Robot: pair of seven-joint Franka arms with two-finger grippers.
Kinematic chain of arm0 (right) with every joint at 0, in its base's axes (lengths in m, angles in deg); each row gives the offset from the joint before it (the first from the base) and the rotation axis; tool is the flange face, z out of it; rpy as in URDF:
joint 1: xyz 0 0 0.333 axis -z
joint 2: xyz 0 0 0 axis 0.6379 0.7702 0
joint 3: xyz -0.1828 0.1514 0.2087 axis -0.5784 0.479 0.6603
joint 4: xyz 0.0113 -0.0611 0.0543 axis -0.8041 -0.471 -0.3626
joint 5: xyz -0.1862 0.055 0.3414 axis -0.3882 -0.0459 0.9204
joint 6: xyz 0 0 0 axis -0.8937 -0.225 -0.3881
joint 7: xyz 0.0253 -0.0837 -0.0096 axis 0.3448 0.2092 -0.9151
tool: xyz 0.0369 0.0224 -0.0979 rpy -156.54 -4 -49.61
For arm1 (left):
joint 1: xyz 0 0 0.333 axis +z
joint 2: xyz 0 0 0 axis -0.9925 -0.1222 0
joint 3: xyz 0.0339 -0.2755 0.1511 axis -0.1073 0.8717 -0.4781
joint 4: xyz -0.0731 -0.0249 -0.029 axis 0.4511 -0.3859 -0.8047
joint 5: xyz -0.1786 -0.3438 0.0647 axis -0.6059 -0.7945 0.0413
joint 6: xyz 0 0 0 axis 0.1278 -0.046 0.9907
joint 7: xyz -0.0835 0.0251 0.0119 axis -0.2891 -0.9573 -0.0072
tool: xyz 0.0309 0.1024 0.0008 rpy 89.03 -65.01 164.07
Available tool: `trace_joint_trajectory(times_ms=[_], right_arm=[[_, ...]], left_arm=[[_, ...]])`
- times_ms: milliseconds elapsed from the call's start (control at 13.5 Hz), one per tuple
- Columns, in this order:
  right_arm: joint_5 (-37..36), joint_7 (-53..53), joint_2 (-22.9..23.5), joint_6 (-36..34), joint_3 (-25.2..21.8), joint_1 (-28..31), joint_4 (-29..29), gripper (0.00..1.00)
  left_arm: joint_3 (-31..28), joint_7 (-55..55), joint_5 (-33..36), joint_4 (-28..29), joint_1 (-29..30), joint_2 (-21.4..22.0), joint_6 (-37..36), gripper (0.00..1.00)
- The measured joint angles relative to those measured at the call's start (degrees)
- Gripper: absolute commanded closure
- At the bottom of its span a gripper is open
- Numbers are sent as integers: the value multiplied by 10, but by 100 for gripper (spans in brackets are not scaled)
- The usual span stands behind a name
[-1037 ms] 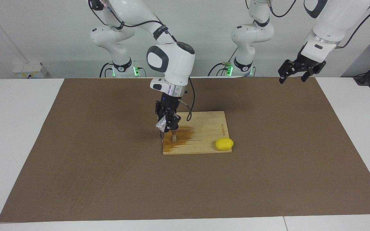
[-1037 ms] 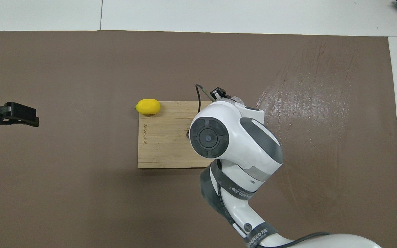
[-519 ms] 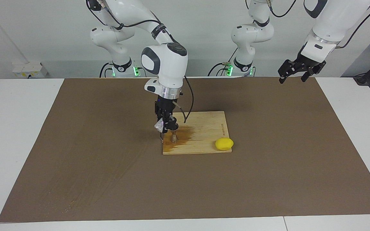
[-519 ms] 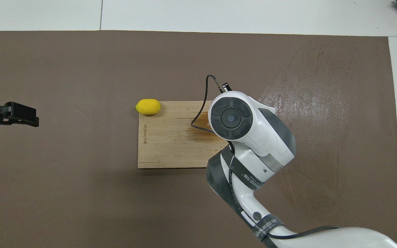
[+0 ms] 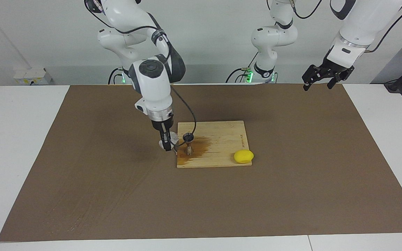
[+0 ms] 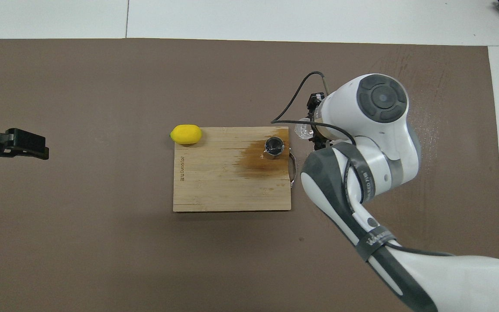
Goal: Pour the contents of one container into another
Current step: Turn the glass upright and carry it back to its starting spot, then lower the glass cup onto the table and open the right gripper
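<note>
The right claw (image 5: 166,146), pinching the cup (image 5: 162,143), is swinging off the jigger (image 5: 188,142) to hang beside the stained board (image 5: 222,139), the pour seemingly finished and only the set-down remaining, while the left claw (image 5: 322,78) is waiting spread above the tabletop (image 5: 23,139).

A robotics lab: two white industrial arms (image 5: 152,76) stand bolted at the edge of a plain white surface (image 5: 19,139) covered by a brown mat (image 5: 291,174), with green status lights on their bases, cables trailing against a bare pale wall (image 5: 222,35), and a socket box (image 5: 31,76) beside it.
</note>
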State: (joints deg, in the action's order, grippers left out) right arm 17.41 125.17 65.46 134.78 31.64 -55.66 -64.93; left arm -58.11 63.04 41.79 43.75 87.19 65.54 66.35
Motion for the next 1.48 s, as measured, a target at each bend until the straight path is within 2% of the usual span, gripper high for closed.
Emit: trace_joint_trajectory(times_ms=[222,370,667,741,815,889,963,1037,1259,1481], right_arm=[[107,-143,5,6,-2,83,-42,100],[171,-199,6,4,-3,141,-68,100],[260,-316,15,-5,-3,228,-106,100],[270,-336,25,-5,-3,239,-110,96],[280,-351,37,-4,-3,245,-111,61],[284,-359,47,-3,-3,246,-111,8],[285,-361,50,-3,-2,246,-110,1],[286,-361,49,-3,-1,246,-110,0],[286,-361,42,-3,1,246,-107,0],[286,-361,10,-3,-1,246,-106,0]], left_arm=[[0,0,0,0,0,0,0,0],[0,0,0,0,0,0,0,0],[0,0,0,0,0,0,0,0],[0,0,0,0,0,0,0,0],[0,0,0,0,0,0,0,0],[0,0,0,0,0,0,0,0],[0,0,0,0,0,0,0,0],[0,0,0,0,0,0,0,0],[0,0,0,0,0,0,0,0],[0,0,0,0,0,0,0,0]])
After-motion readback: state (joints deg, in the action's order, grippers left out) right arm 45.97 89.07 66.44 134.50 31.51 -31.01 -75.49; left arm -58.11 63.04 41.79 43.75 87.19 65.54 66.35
